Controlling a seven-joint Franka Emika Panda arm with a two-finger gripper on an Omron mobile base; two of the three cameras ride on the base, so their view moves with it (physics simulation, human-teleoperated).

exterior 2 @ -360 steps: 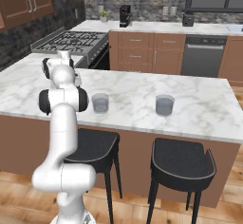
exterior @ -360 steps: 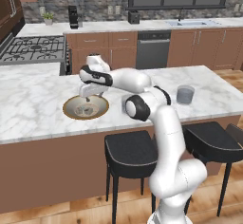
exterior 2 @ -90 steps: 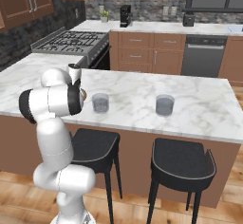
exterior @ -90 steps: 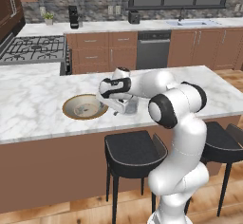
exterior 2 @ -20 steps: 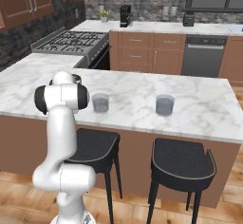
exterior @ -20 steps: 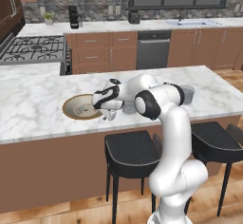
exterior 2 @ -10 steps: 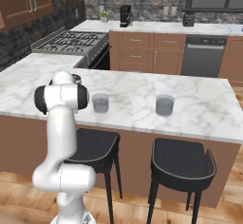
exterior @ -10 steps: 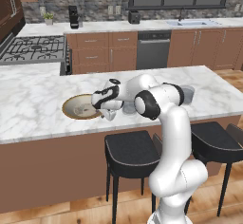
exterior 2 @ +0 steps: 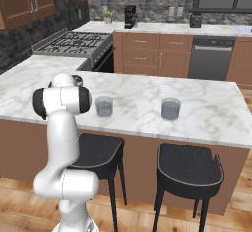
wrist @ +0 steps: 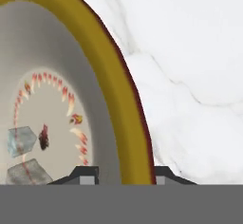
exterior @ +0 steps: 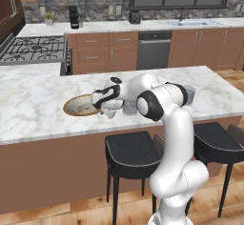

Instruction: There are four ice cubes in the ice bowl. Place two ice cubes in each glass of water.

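Straddling the ice bowl point(wrist: 107, 76) rim, claw point(wrist: 122, 173); no writing legible.

A home kitchen: black gas stove point(exterior: 31, 47), brown wooden cabinets point(exterior: 97, 52), white marble island counter point(exterior: 38, 105), black bar stools point(exterior 2: 189, 169)

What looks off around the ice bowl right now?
The gripper straddles the golden rim of the ice bowl, while two ice cubes lie off to one side inside. It seems aimed at the rim, not a cube.

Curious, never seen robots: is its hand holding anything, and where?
Cannot be told: the gripper's fingertips straddle the ice bowl's rim, no ice cube between them.
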